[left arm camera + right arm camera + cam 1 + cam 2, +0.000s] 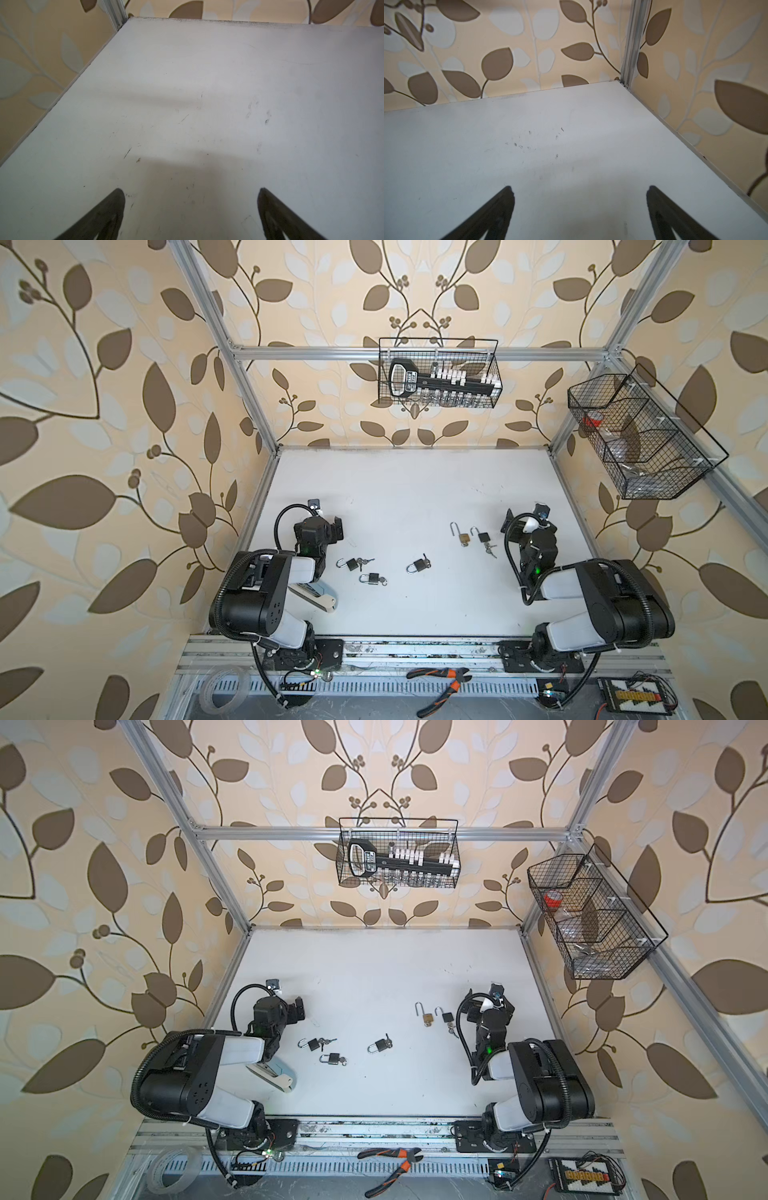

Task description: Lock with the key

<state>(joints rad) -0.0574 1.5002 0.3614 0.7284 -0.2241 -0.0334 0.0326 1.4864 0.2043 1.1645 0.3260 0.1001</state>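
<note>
My left gripper [191,191] and right gripper [580,189] both stand spread, holding nothing. Near my right one lie a brass padlock [464,537], long shackle open, and a black padlock [483,536] with keys [491,549]; three more padlocks [372,578] lie nearer my left.

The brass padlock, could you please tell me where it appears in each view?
Top view: brass padlock, right of centre.
Top view: also right of centre.
Left wrist: not in it.
Right wrist: not in it.
Shared landmark: black padlock just right of it.
</note>
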